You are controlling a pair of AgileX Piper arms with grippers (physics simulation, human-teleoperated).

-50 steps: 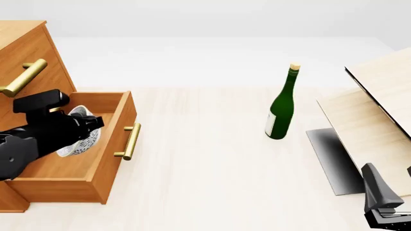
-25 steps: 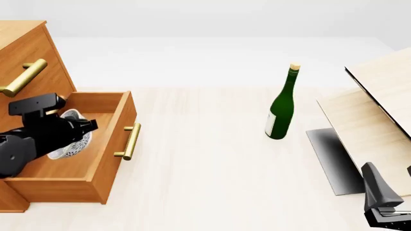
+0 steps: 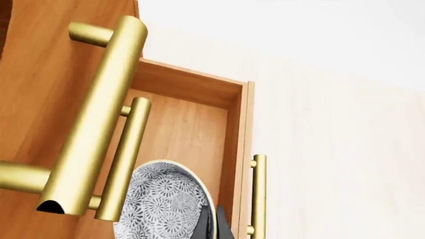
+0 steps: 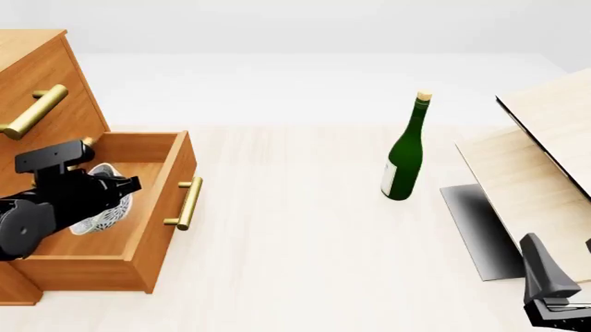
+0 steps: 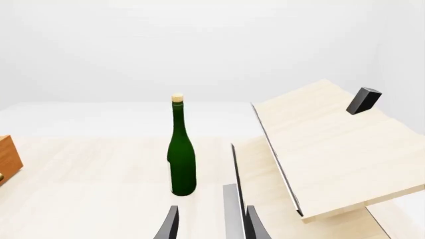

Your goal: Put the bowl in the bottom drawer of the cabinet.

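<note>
The bowl (image 4: 109, 213), white with a grey pattern, hangs tilted inside the open bottom drawer (image 4: 138, 146) of the cabinet (image 4: 41, 76) at the left. My left gripper (image 4: 118, 188) is shut on its rim, and the black arm hides part of it. In the left wrist view the bowl (image 3: 164, 204) lies over the drawer floor (image 3: 189, 132), with one dark finger (image 3: 207, 228) against its edge. At the near right, my right gripper (image 4: 554, 299) sits low, and its fingers (image 5: 171, 224) stand apart with nothing between them.
The drawer's brass handle (image 4: 187, 203) sticks out toward the table's middle. An upper drawer handle (image 4: 35, 111) juts over the left arm. A green bottle (image 4: 405, 155) stands right of centre. A pale wooden box (image 4: 540, 166) with a dark panel fills the right side.
My left gripper has carried the bowl left and deeper into the bottom drawer, then a little lower. The right arm has stayed still.
</note>
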